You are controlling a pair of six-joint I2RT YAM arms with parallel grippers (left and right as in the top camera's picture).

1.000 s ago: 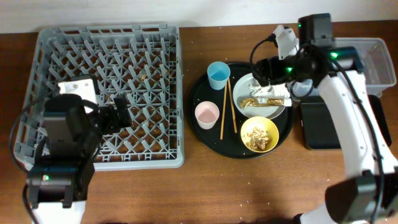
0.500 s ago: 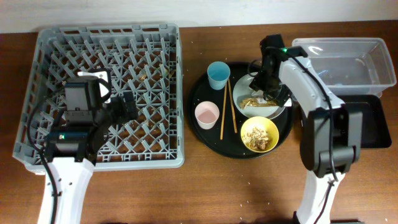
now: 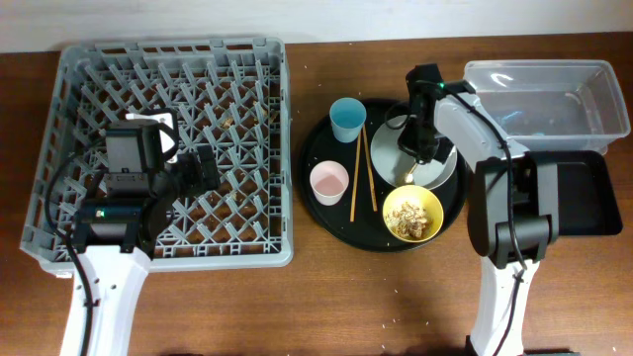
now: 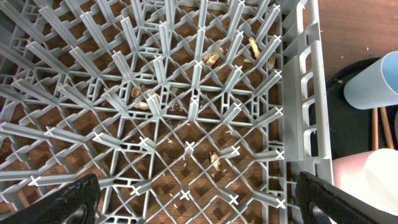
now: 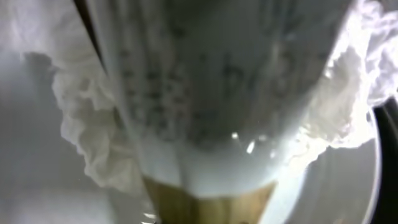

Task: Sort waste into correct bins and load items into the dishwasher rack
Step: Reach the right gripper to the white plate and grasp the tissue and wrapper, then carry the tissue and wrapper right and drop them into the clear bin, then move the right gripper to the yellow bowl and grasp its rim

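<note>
Rack [image 3: 59, 148] first, far left: grey, pegged, no dishes in it, only a few crumbs [image 4: 211, 160] down in the lattice. The left gripper [image 3: 195, 173] hovers high over its right half. In the wrist view its fingers are spread wide and empty, well apart from the dishes.

Moving right onto the round black tray [image 3: 341, 225]: blue cup [image 3: 347, 119] at the top, pink cup [image 3: 329, 182] below it, both upright. The chopsticks [image 3: 358, 173] lie side by side just beside them.

Now the action: the right gripper [image 3: 413, 166] is down on the plate [image 3: 445, 170], nose right into the waste. Its wrist camera sits so close that everything smears. A white napkin [image 5: 81, 130] bunches on both sides and a gold-brown wrapper [image 5: 208, 202] shows at the bottom edge. The fingers are lost in the blur, but they have closed on the thin waste.

It looks like a pick of the paper waste. Doing it well means pinching napkin or wrapper alone, never the plate rim. The lift should then go straight up, so nothing drags the plate or knocks the yellow bowl [image 3: 390, 203] of scraps [image 3: 412, 215] just in front. If the wrapper lies under the napkin, one firm pinch through both could save a trip, provided they share a bin.

Far right wait the clear tub [image 3: 544, 94] and the flat black tray [image 3: 584, 198], both near. That calls for a short carry and a low release, so the light paper does not drift out.
</note>
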